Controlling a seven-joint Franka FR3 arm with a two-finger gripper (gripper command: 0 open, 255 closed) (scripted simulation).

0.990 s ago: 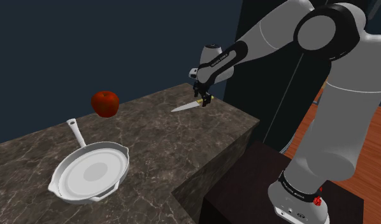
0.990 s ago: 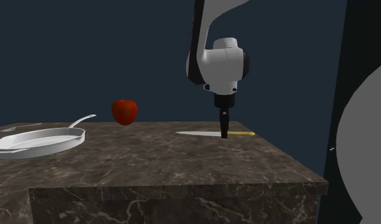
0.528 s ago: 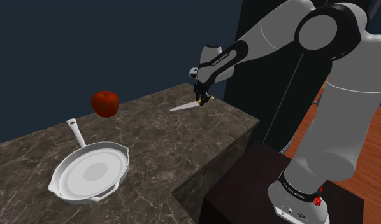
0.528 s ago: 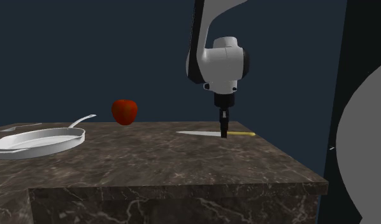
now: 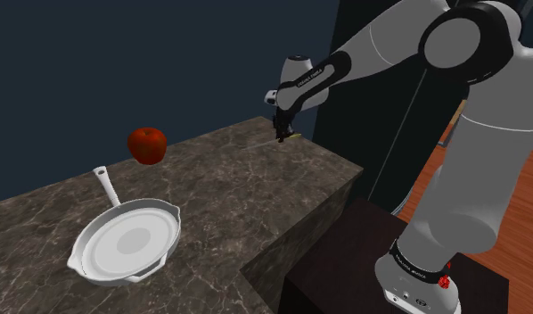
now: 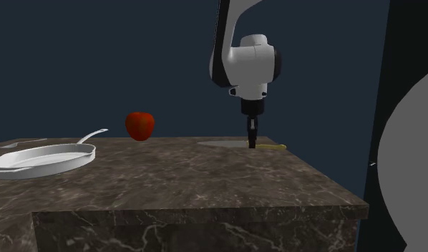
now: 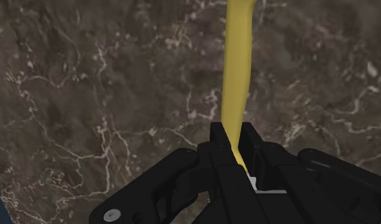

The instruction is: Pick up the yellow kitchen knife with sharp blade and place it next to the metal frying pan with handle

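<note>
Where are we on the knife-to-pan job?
Done: the gripper is shut on the knife, clasping its yellow handle. In hand: the knife sits low at the countertop's end on the second exterior view's right; I cannot tell if it is clear of the surface. Left: carry it across to the frying pan and set it down beside it.

— Dim all over: dark blue backdrop, and the marbled counter point(image 5: 211, 187) is barely lit.
— Still, the white frying pan point(image 5: 127, 243) and the arm point(image 5: 470, 178) catch soft light from above and go grey underneath.
— Shading is gentle throughout. In the wrist view the knife point(image 7: 237, 76) handle reads as flat, even yellow.
</note>
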